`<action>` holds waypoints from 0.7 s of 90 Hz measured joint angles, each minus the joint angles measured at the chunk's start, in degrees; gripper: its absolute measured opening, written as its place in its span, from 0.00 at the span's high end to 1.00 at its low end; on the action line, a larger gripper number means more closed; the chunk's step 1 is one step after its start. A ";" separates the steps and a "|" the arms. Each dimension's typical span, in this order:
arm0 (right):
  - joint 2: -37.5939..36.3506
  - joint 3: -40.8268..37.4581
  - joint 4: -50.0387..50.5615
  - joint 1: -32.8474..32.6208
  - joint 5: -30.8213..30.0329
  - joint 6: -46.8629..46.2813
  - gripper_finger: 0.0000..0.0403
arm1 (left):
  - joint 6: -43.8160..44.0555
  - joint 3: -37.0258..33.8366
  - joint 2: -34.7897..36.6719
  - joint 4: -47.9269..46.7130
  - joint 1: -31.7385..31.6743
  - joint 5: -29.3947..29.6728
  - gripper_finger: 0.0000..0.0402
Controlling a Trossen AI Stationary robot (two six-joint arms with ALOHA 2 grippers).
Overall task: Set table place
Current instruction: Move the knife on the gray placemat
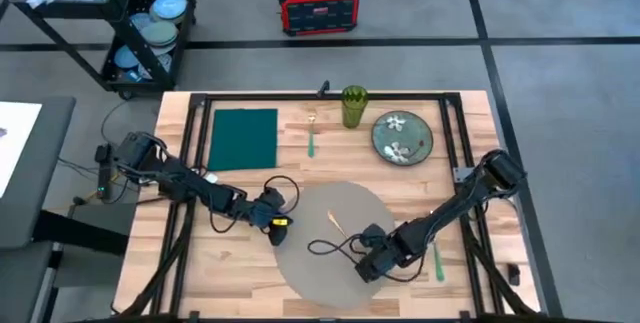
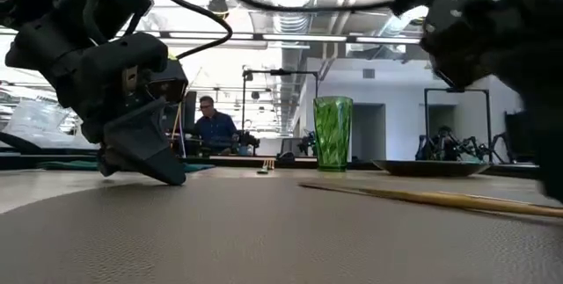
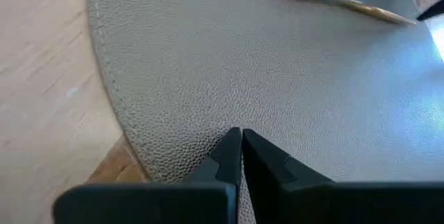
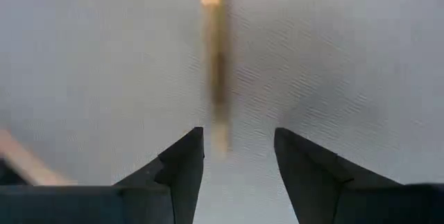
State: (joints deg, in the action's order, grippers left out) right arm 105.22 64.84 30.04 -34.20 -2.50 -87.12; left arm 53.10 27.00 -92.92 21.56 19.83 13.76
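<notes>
Large round grey placemat (image 1: 335, 238) flat on the near middle of the light wooden table (image 1: 250, 178), pebbled in texture, with a slim gold utensil (image 1: 333, 225) lying on it near the centre.

Beyond the mat on the same wood: dark green napkin (image 1: 243, 139) at the far left, green-handled spoon (image 1: 311, 135), ribbed green glass (image 1: 354, 106), floral plate (image 1: 402, 137) at the far right; another green-handled utensil (image 1: 438, 261) on the wood just right of the mat.

Off the table, grey floor, a red box (image 1: 318, 3), a dark cart (image 1: 140, 23) stacked with dishes. Across the room (low view) a seated person (image 2: 214, 126) under bright ceiling lights.

Left gripper (image 3: 241, 144) down at the mat's left edge, fingers pressed together, tips on the mat's surface just inside the rim, pinching nothing visible.

Right gripper (image 4: 239, 144) low over the mat's right part, fingers spread, gold utensil in line with the gap ahead, not clasped.
</notes>
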 joint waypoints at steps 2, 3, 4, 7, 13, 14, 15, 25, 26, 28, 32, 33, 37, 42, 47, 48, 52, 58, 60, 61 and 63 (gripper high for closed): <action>-0.06 0.00 -0.36 -0.02 0.02 -0.01 0.59 | -0.03 0.00 0.00 0.00 -0.04 -0.02 1.00; -0.06 0.00 -0.60 -0.05 0.05 0.00 0.59 | -0.04 0.00 0.00 0.00 -0.04 -0.02 1.00; -0.06 0.00 -0.87 -0.07 0.10 0.01 0.59 | -0.07 0.00 0.00 0.00 -0.04 -0.02 1.00; 0.00 0.00 -1.49 -0.09 0.22 0.04 0.59 | -0.13 0.00 0.00 -0.01 -0.04 -0.01 1.00; 0.10 0.00 -1.12 -0.13 0.31 0.16 0.59 | -0.09 0.00 -0.02 -0.03 -0.04 -0.01 1.00; 0.10 0.00 -1.05 -0.12 0.29 0.17 0.59 | -0.09 0.00 -0.02 -0.04 -0.04 0.00 1.00; 0.10 0.00 -1.00 -0.11 0.28 0.19 0.59 | -0.10 0.00 -0.02 -0.04 -0.04 0.00 1.00; 0.10 0.00 -0.04 -0.04 -0.19 0.62 0.59 | -0.15 0.00 -0.02 -0.04 -0.04 0.00 1.00; 0.10 0.00 -0.08 -0.04 -0.31 0.62 0.59 | -0.15 0.00 -0.02 -0.04 -0.04 0.00 1.00; 0.11 0.00 -0.24 -0.06 -0.41 0.62 0.59 | -0.15 0.00 -0.02 -0.04 -0.04 0.00 1.00; 0.11 0.00 -0.30 -0.07 -0.48 0.63 0.59 | -0.17 0.00 -0.02 -0.07 -0.04 0.00 1.00; 0.10 0.00 -0.30 -0.07 -0.49 0.65 0.59 | -0.17 0.00 -0.02 -0.07 -0.04 0.00 1.00; 0.10 0.00 -0.32 -0.04 -0.49 1.06 0.59 | -0.15 0.00 -0.04 -0.09 -0.04 0.02 1.00; 0.12 0.00 -0.46 -0.04 -0.48 1.85 0.59 | -0.17 0.00 -0.07 -0.11 -0.04 0.02 1.00; 0.10 0.00 -0.63 0.14 -0.51 2.11 0.59 | -0.17 0.00 -0.07 -0.12 -0.04 0.02 1.00; 0.10 0.00 -0.64 0.19 -0.51 2.13 0.59 | -0.17 0.00 -0.07 -0.13 -0.04 0.02 1.00; 0.10 0.00 -0.57 0.22 -0.55 2.15 0.59 | -0.17 0.00 -0.07 -0.15 -0.04 0.02 1.00; 0.12 0.00 -0.72 0.28 -0.91 2.11 0.59 | -0.17 0.00 -0.07 -0.15 -0.04 0.04 1.00; 0.10 0.00 -1.05 0.26 -1.18 2.13 0.59 | -0.17 0.00 -0.07 -0.17 -0.04 0.05 1.00; 0.11 0.00 -1.29 0.26 -1.34 2.14 0.59 | -0.17 0.00 -0.07 -0.17 -0.04 0.04 1.00; 0.12 0.00 -1.81 0.26 -1.74 2.15 0.59 | -0.17 0.00 -0.07 -0.17 -0.04 0.02 1.00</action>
State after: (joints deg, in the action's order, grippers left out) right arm 105.34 64.84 28.23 -33.93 -4.24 -84.97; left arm 52.93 27.00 -92.99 21.39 19.79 13.78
